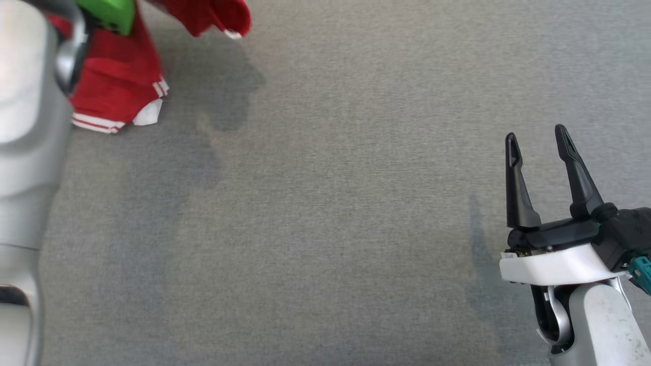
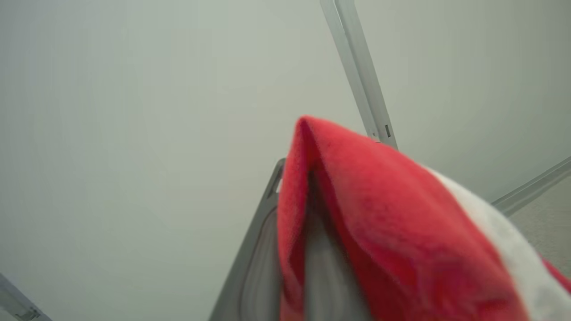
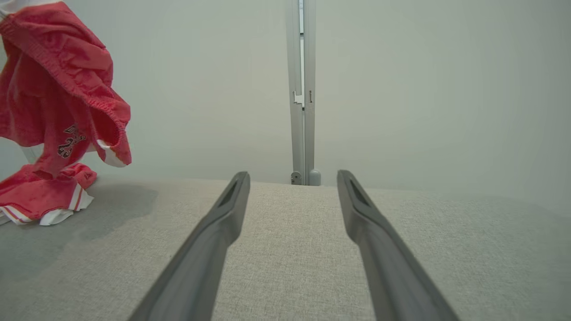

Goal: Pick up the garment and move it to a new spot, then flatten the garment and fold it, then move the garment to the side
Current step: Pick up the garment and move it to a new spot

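Close by, the right gripper is held open and empty over the grey cloth table. Far left, the red shorts with white stripes are pinched in the closed left gripper, hem touching the table. Moving is judged begun; next, they must be carried across.

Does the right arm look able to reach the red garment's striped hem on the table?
Probably yes: the right gripper stands open and empty, and only bare table lies between it and the garment's hem, though that is a long stretch across.
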`<state>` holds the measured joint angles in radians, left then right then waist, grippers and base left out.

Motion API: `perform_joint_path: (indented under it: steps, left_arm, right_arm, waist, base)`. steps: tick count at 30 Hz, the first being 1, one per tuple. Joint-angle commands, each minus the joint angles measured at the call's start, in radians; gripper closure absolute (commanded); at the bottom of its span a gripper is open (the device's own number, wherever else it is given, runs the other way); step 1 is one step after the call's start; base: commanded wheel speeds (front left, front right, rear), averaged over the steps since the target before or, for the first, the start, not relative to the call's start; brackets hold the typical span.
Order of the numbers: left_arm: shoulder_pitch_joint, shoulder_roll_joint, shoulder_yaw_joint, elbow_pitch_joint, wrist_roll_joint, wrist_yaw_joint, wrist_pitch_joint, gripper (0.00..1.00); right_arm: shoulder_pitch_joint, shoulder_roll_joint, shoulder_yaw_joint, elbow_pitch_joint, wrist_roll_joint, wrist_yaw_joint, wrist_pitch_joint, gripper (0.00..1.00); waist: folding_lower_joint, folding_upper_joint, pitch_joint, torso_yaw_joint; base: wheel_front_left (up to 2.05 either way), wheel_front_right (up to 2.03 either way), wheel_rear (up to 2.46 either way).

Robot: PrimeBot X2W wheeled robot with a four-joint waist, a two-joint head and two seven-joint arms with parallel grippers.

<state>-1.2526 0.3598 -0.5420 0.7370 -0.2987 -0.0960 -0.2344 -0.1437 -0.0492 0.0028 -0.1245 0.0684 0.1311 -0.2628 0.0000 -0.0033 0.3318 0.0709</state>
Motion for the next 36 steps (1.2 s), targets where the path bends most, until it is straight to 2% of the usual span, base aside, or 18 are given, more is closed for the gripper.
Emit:
perform_joint_path:
  steps: [1,6,7,15,23,26,31,32,33,34,35,36]
  left_arm:
    - [0.024,-0.010,-0.002,-0.009,-0.003,0.006,0.002,1.00]
    - [0.097,-0.096,-0.029,-0.088,-0.028,0.039,0.020,1.00]
    - [0.137,-0.133,-0.048,-0.103,-0.035,0.048,0.024,1.00]
    - [0.316,-0.262,-0.168,-0.027,-0.036,0.046,0.016,1.00]
    - [0.419,-0.307,-0.265,0.093,-0.058,0.044,-0.011,1.00]
    - [0.442,-0.309,-0.313,0.075,-0.091,0.043,-0.018,1.00]
    - [0.457,-0.307,-0.383,0.042,-0.156,0.075,-0.023,1.00]
    - [0.458,-0.307,-0.393,0.038,-0.168,0.082,-0.024,0.90]
    - [0.460,-0.308,-0.403,0.036,-0.178,0.090,-0.026,0.60]
    - [0.462,-0.308,-0.412,0.036,-0.183,0.096,-0.027,0.24]
    - [0.464,-0.308,-0.418,0.036,-0.189,0.101,-0.029,0.00]
    - [0.466,-0.308,-0.422,0.036,-0.198,0.106,-0.030,0.00]
  right_arm:
    - [0.014,-0.002,-0.002,0.003,0.008,-0.001,-0.003,0.00]
    - [0.023,-0.002,-0.006,0.007,0.028,-0.001,-0.003,0.00]
    - [0.025,-0.002,-0.005,0.007,0.036,-0.001,-0.003,0.00]
    - [0.014,-0.002,0.000,0.016,0.068,-0.001,-0.003,0.00]
    - [0.010,-0.002,0.017,0.025,0.083,-0.001,-0.003,0.00]
    - [0.014,-0.002,0.026,0.029,0.087,-0.001,-0.003,0.00]
    - [0.022,-0.002,0.037,0.036,0.090,-0.001,-0.003,0.00]
    - [0.025,-0.002,0.038,0.037,0.090,-0.001,-0.003,0.00]
    - [0.028,-0.002,0.037,0.038,0.089,-0.001,-0.003,0.00]
    - [0.031,-0.002,0.035,0.039,0.087,-0.001,-0.003,0.00]
    - [0.034,-0.002,0.033,0.041,0.085,-0.001,-0.003,0.00]
    - [0.035,-0.002,0.032,0.043,0.083,-0.001,-0.003,0.00]
  waist:
    - [0.0000,0.0033,-0.037,-0.044]
    - [0.0000,0.0033,-0.041,-0.091]
    - [0.0000,0.0033,-0.033,-0.111]
    - [0.0000,0.0033,-0.001,-0.189]
    - [0.0000,0.0033,0.005,-0.244]
    - [0.0000,0.0033,0.003,-0.254]
    - [0.0000,0.0033,-0.009,-0.260]
    - [0.0000,0.0033,-0.012,-0.258]
    - [0.0000,0.0033,-0.016,-0.256]
    - [0.0000,0.0033,-0.021,-0.252]
    - [0.0000,0.0033,-0.026,-0.249]
    - [0.0000,0.0033,-0.032,-0.244]
  base:
    - [0.00,0.00,0.00]
    - [0.00,0.00,0.00]
    - [0.00,0.00,0.00]
    - [0.00,0.00,0.00]
    - [0.00,0.00,0.00]
    - [0.00,0.00,0.00]
    - [0.00,0.00,0.00]
    - [0.00,0.00,0.00]
    - [0.00,0.00,0.00]
    - [0.00,0.00,0.00]
    - [0.00,0.00,0.00]
    - [0.00,0.00,0.00]
